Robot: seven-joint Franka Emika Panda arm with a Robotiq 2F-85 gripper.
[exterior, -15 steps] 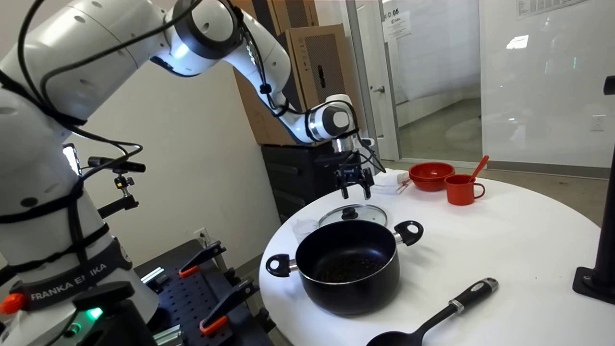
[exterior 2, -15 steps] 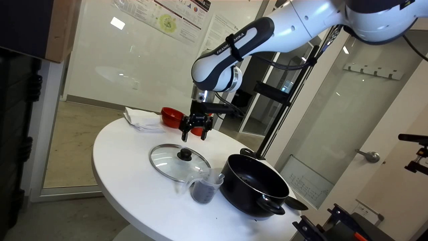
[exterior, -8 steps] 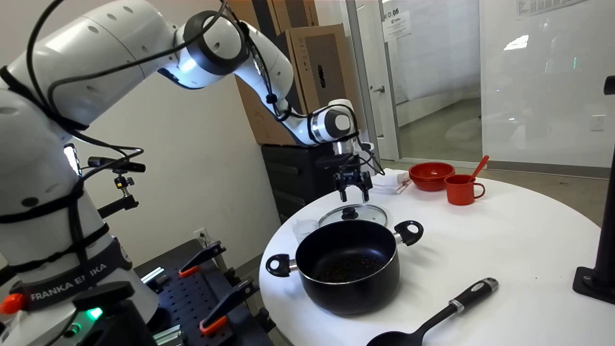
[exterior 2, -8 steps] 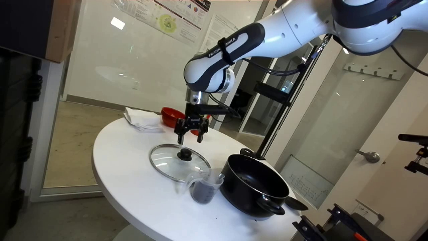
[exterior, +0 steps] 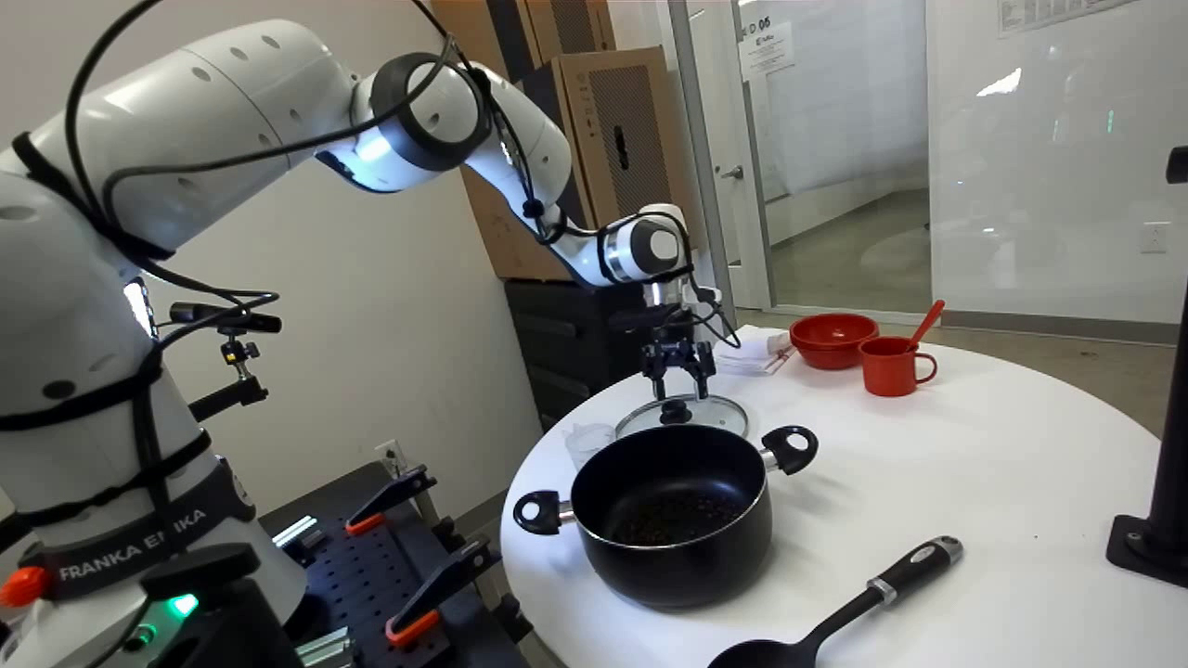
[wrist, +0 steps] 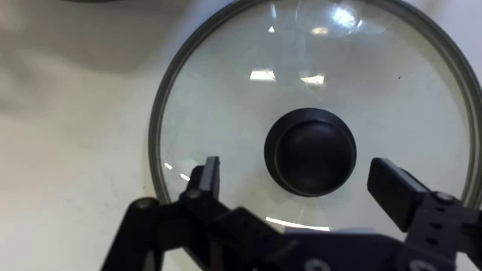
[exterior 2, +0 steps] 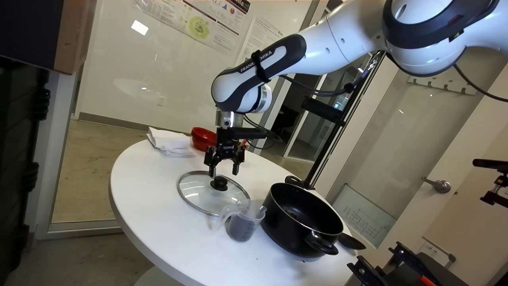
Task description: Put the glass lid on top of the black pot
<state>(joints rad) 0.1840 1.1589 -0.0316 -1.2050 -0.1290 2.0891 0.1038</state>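
jaws hang parted just above the lid (exterior 2: 210, 195). left to right in an exterior view: a clear jug (exterior: 587, 440) near the lid, whether touching it i cannot tell; the pot (exterior: 677, 573), dark specks (exterior: 682, 515) inside; the lid, flat on the desk (exterior: 1012, 445), its near edge hidden behind the pot; white cloths (exterior: 742, 353); red bowls (exterior: 831, 356); a black utensil (exterior: 874, 597), its end cut off; a red mug (exterior: 886, 373), red stem (exterior: 926, 325) inside; a black post (exterior: 1168, 445). the desk is white and round. boxes (exterior: 622, 139) rise above black cases (exterior: 559, 334) beside a pale wall (exterior: 371, 306). in the wrist view the jaws stand wider than the knob (wrist: 315, 156), which shows between the fingertips (wrist: 211, 177) with a gap on either side.
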